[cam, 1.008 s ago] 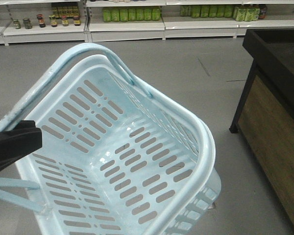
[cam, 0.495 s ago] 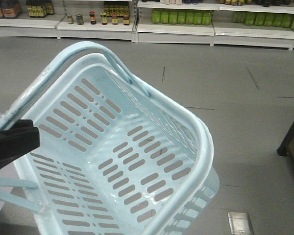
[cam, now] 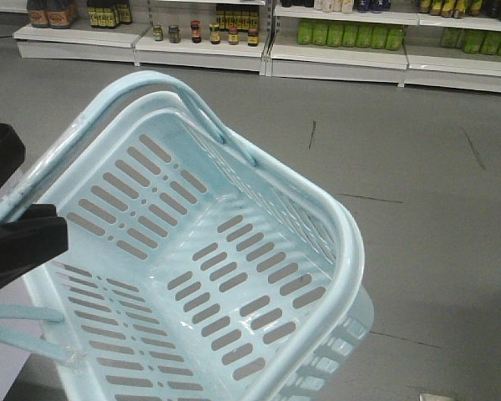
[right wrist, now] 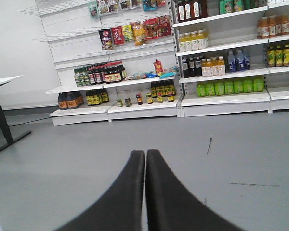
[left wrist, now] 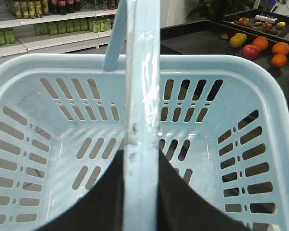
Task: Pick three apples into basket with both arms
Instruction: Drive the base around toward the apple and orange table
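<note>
The pale blue basket [cam: 351, 242] hangs tilted above the floor, and nothing lies in it. My left gripper [left wrist: 142, 163] is shut on one of its swing handles [left wrist: 142, 86], black fingers on each side of the bar. In the front view the same gripper [cam: 33, 242] shows as a black shape at the basket's left side. One red apple [left wrist: 251, 51] lies on a black display table [left wrist: 197, 41] beyond the basket's far rim. My right gripper [right wrist: 145, 156] is shut with nothing in it, held over bare floor.
Orange citrus fruits [left wrist: 280, 48] and a yellow fruit [left wrist: 238, 39] lie beside the apple. Store shelves with bottles and jars [cam: 334, 33] line the far wall. A black table corner [cam: 0, 150] shows at the left. Grey floor [cam: 434, 209] spreads between.
The background has slid rightward in the front view: the shelves shifted right and the black-topped stand at right has left the frame. The basket and left gripper keep their place in the frame.
</note>
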Robot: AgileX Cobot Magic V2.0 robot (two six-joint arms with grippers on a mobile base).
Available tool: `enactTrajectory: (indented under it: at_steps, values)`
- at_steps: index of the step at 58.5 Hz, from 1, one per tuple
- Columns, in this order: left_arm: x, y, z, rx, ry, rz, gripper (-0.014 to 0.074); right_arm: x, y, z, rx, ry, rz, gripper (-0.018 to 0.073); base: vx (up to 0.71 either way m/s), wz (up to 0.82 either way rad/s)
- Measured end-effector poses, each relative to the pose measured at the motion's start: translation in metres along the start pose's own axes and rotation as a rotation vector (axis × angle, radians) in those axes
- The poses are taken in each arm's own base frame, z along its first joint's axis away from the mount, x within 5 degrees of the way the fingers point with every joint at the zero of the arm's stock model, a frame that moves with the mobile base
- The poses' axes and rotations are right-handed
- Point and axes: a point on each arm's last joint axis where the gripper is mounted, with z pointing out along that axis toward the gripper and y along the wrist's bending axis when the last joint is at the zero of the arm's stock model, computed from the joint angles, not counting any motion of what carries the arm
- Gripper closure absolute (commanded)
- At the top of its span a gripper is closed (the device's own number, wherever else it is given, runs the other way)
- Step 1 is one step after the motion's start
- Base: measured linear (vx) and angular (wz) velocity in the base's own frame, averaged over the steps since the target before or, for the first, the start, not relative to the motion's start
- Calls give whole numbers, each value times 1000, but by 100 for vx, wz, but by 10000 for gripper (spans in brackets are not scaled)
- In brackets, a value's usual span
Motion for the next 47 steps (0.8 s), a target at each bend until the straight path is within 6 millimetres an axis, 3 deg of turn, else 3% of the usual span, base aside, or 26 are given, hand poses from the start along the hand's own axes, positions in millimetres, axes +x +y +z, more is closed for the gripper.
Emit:
enactTrajectory:
  at_steps: [47]
  values:
    - [0, 0, 0, 0, 0, 0, 602, 0, 0, 0, 0, 0, 0, 564, 18, -8]
